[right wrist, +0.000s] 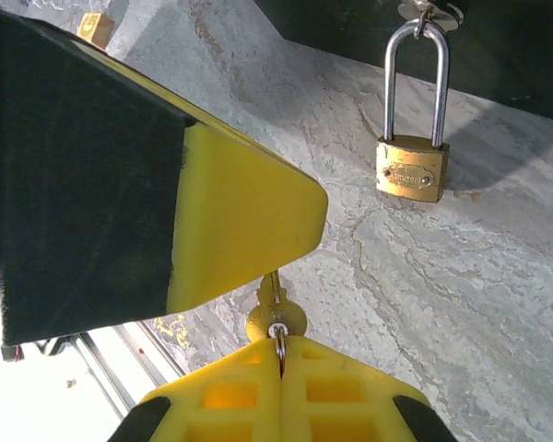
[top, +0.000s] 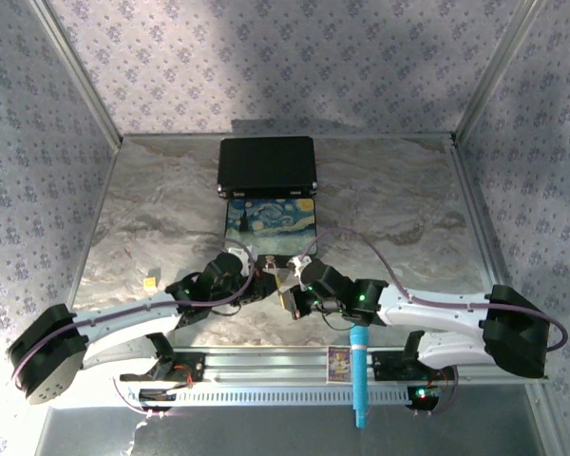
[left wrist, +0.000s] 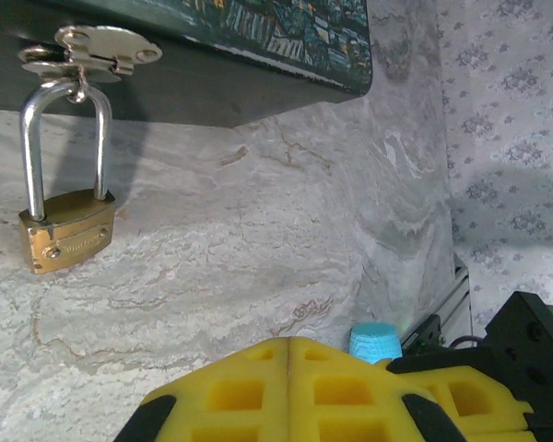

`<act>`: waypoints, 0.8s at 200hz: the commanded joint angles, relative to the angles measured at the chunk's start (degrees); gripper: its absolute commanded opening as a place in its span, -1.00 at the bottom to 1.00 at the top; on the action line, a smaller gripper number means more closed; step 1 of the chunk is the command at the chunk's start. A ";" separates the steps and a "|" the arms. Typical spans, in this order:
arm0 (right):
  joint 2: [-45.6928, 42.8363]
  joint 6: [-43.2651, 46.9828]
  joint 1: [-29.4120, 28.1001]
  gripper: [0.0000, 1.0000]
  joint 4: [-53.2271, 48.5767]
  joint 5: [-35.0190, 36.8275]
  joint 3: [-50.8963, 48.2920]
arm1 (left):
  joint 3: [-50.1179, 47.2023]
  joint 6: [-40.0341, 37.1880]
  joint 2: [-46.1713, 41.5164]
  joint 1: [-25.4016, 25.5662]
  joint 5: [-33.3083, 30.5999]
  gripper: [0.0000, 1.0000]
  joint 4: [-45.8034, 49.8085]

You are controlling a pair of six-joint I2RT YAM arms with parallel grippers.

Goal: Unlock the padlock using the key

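The brass padlock (left wrist: 66, 238) hangs by its silver shackle from the hasp (left wrist: 88, 46) of the black box (top: 266, 163), its body resting on the table. It also appears in the right wrist view, padlock (right wrist: 411, 170). The small key (right wrist: 275, 318) sits between both grippers. My right gripper (right wrist: 281, 343) is shut on the key's ring. The key's blade runs up under the fingertip (right wrist: 249, 221) of my left gripper (left wrist: 288, 345), whose fingers are pressed together. Both grippers meet in front of the box: left gripper (top: 266, 285), right gripper (top: 287, 296).
The box's painted lid (top: 271, 223) is shut. A small yellow cube (top: 150, 280) sits left of the left arm. A blue-handled tool (top: 359, 380) lies on the metal rail at the near edge. Patterned walls close in the table on three sides.
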State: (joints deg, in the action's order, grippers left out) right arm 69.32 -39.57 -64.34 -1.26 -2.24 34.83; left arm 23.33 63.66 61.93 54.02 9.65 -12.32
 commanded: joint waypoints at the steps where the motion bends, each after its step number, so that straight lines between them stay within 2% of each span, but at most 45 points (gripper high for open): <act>1: -2.40 0.23 0.99 -0.23 1.87 -0.01 -0.41 | 0.62 -0.14 -1.53 0.21 -0.39 -1.00 -1.42; 8: -3.80 0.10 1.56 0.15 1.92 0.16 -0.96 | 0.64 -0.37 -2.48 0.21 -1.33 -1.00 -1.27; 12: -4.87 -0.12 1.89 0.30 1.78 0.84 -1.30 | 0.66 -0.59 -3.06 0.21 -1.93 -1.00 -1.21; 25: -9.19 0.40 3.74 0.46 3.29 0.54 -3.20 | 1.12 -1.69 -4.58 -0.24 -2.50 -1.00 -1.27; 35: -12.96 0.12 6.08 0.67 4.63 -0.89 -4.78 | 1.86 -2.89 -5.17 -0.95 -1.44 -1.00 -2.06; 39: -14.41 -0.08 7.20 0.76 5.36 -2.11 -5.44 | 2.09 -3.43 -5.36 -1.29 -1.01 -1.00 -2.73; 51: -18.12 -1.31 11.42 0.84 9.21 -7.87 -7.13 | 2.35 -4.64 -5.80 -2.34 1.32 -1.00 -6.21; 75: -21.79 -3.80 17.83 0.92 16.31 -20.65 -7.55 | 2.44 -6.93 -6.73 -4.72 8.57 -1.00 -16.55; 92: -21.60 -6.23 19.65 0.95 22.57 -27.12 -6.98 | 4.08 -9.48 -8.07 -5.17 10.95 -1.00 -17.81; 122: -19.80 -8.71 19.81 0.92 29.50 -30.62 -6.73 | 4.67 -9.43 -8.60 -5.37 13.10 -1.00 -22.66; 137: -18.92 -9.58 19.78 0.82 31.88 -31.60 -7.09 | 3.97 -8.10 -8.69 -5.32 13.29 -1.00 -26.43; 160: -18.16 -11.32 19.86 0.41 35.82 -32.39 -8.19 | 3.24 -6.98 -9.02 -5.25 12.95 -1.00 -29.66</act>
State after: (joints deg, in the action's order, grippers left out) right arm 50.70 -47.94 -44.75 27.38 -30.74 27.53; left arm 26.52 56.05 53.87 49.10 20.80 -33.93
